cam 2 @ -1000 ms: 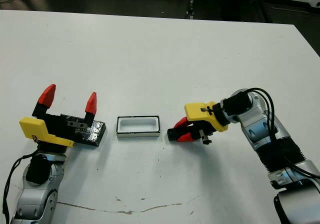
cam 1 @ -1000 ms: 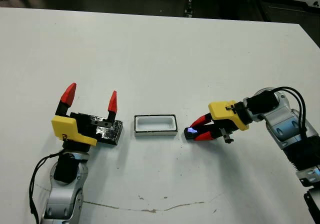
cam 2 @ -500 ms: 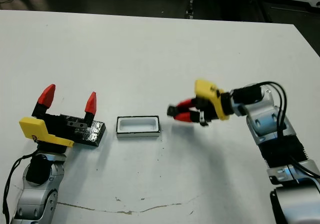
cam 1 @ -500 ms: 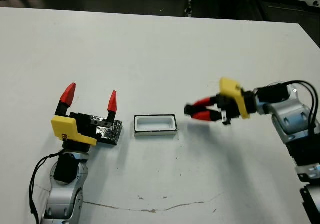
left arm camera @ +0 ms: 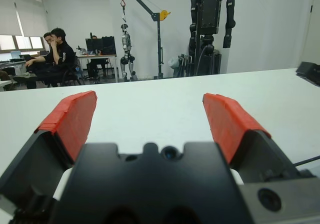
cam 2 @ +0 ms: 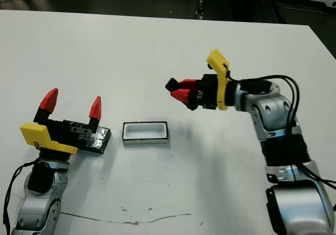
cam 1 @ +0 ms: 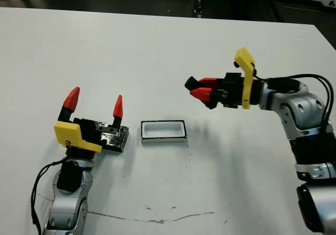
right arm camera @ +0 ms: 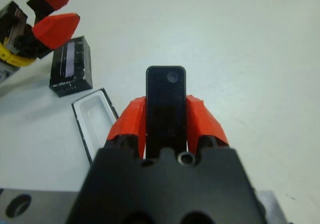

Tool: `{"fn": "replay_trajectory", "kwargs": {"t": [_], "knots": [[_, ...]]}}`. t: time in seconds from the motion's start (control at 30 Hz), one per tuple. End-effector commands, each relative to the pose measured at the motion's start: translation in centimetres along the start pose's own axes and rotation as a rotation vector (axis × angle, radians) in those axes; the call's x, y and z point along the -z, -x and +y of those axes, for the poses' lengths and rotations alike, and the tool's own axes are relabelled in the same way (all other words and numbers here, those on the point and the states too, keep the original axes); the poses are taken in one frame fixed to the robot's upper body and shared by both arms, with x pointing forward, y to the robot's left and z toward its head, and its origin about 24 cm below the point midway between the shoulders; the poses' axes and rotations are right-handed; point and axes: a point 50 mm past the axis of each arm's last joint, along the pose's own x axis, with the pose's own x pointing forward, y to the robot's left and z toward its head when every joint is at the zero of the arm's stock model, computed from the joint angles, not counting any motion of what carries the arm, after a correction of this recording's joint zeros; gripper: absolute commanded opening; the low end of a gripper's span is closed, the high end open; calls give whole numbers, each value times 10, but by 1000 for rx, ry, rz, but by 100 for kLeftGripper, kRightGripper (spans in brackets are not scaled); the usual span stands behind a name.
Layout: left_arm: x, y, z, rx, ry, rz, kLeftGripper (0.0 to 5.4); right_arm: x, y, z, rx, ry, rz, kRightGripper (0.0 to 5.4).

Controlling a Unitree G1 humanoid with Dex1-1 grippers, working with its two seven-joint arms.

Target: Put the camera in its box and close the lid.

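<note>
My right gripper [cam 1: 195, 88] is shut on the camera [right arm camera: 166, 104], a slim black bar clamped between the red fingers [right arm camera: 125, 124]. It hangs in the air above the table, to the right of and beyond the box [cam 1: 163, 131]. The box is a small white-lined tray lying open in the middle. The lid [cam 1: 114, 138], a shiny black cover, lies flat just left of the box. My left gripper [cam 1: 94, 103] stands open above the lid's left part, its red tips pointing up with nothing between them.
The white table [cam 1: 157, 51] stretches far behind the box. A thin dark crack line [cam 1: 157, 219] runs near the front edge. People sit at desks, and robots stand on frames [left arm camera: 210, 19], beyond the table in the left wrist view.
My right gripper has lifted the camera off the table and carried it up and slightly left, turning its wrist. The left arm, lid and box have not moved.
</note>
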Motion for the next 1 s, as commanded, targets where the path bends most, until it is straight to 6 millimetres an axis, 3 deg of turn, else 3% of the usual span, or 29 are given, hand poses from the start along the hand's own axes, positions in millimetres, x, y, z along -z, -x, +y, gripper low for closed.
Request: {"fn": "replay_trajectory", "kwargs": {"t": [0.03,0.43,1.0], "knots": [[1,1,0,-2,-3,16,540,-7,-11,6,-18,37,19,166],[0,2,3,-9,-5,8,540,4,-53,26,-175,69,116,166],[-1,2,7,-31,-17,1,540,9,-68,46,-211,128,212,166]]}}
